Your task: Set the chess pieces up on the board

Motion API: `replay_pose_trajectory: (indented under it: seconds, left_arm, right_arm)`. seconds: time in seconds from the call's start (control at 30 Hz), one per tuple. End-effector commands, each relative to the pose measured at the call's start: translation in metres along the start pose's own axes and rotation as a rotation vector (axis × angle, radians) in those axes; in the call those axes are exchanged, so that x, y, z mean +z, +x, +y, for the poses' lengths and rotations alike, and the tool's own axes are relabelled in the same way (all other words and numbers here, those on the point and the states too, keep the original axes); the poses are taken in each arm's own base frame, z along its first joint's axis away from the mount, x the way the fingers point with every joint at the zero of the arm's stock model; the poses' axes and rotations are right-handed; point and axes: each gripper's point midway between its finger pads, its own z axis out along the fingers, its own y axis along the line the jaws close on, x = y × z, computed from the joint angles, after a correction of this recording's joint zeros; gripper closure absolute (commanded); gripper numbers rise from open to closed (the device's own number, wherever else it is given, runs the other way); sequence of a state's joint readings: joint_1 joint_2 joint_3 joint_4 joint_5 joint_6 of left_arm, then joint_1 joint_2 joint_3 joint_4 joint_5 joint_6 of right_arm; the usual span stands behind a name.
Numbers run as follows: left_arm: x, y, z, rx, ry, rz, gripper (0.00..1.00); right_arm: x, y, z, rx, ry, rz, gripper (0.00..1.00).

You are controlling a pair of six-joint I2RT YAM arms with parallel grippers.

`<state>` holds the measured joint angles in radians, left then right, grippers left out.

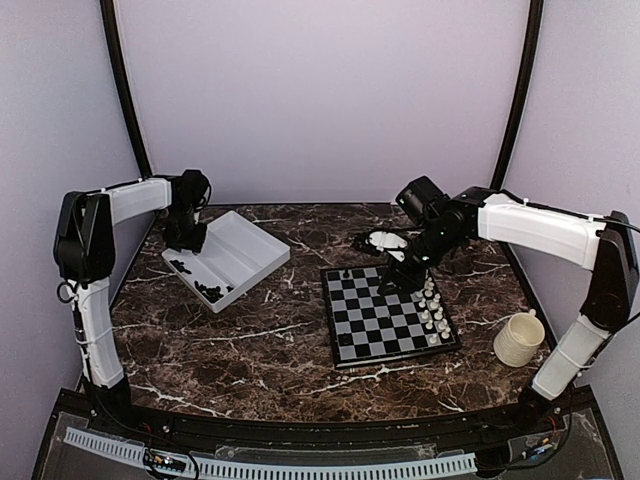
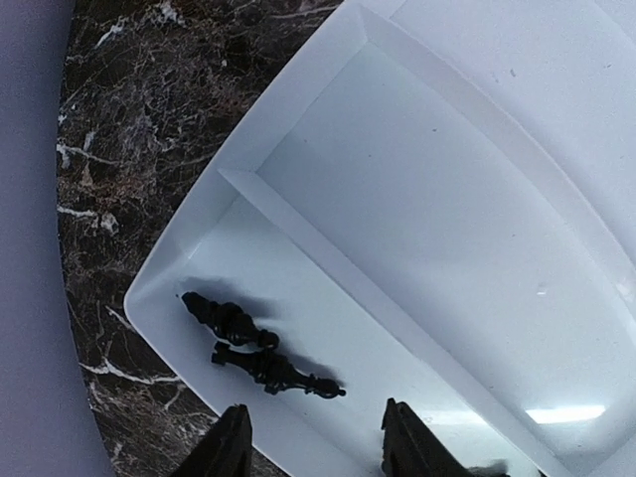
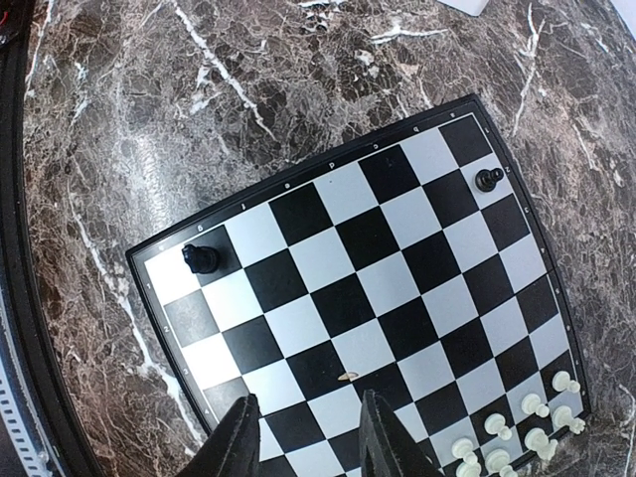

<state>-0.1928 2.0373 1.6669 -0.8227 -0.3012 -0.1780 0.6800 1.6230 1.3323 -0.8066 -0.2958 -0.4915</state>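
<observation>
Two black chess pieces [image 2: 231,318] lie on their sides in the near compartment of a white tray [image 2: 477,229]. My left gripper [image 2: 314,407] hangs just short of them, open, with nothing between its fingers. From above, more black pieces [image 1: 212,290] show in that tray, and the left gripper [image 1: 185,243] is over its left end. The board [image 3: 397,288] holds one black piece [image 3: 201,258] near a corner and another [image 3: 488,180] at the far edge. My right gripper [image 3: 308,397] is open and empty over the board, seen from above at its far edge [image 1: 397,282].
Several white chessmen [image 3: 527,422] stand along one side of the board [image 1: 390,315]. A cream cup [image 1: 519,338] sits right of the board. The white shape with dark bits around it [image 1: 385,240], seen from above behind the board, is part of my right gripper. A small tan speck [image 3: 348,378] rests on a board square.
</observation>
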Motion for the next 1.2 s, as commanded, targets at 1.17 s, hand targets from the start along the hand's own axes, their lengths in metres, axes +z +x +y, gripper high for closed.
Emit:
replay_pose_trajectory:
  seconds: [1.17]
  left_arm:
    - [-0.006,0.119,-0.085,0.014,0.316,0.387,0.58]
  right_arm:
    - [0.004,-0.004,-0.002,0.001,-0.017,-0.006,0.66]
